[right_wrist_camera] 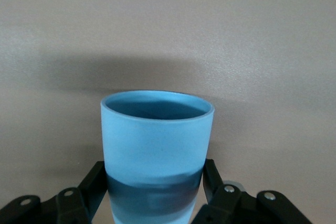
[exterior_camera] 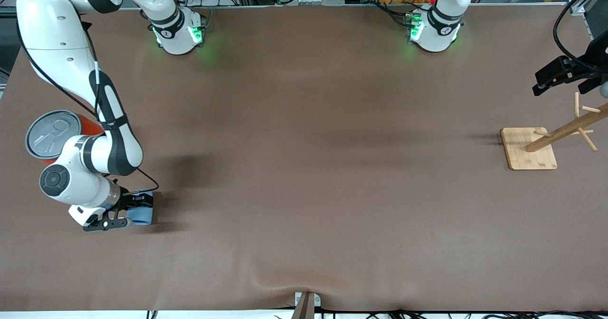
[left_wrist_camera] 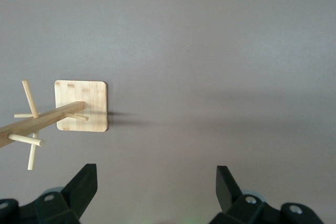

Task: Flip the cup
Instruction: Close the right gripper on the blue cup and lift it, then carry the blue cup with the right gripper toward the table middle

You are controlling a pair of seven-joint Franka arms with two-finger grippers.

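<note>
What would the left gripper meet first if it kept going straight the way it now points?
Probably bare table: the open left gripper faces brown cloth, with the wooden peg stand off to one side of that line. Depth is hard to judge.

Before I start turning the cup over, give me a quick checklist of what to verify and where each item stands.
1. Right gripper shut on the cup: ok, a finger sits on each side of its lower wall.
2. Cup seated squarely between the jaws: ok in the right wrist view.
3. Cup is off the table: cannot tell; in the front view it sits low over the cloth.
4. Orange can clear of the turn: cannot tell, it stands close by the right arm's forearm.
5. Left gripper out of the way: ok, open and waiting high over bare table at the left arm's end.
</note>
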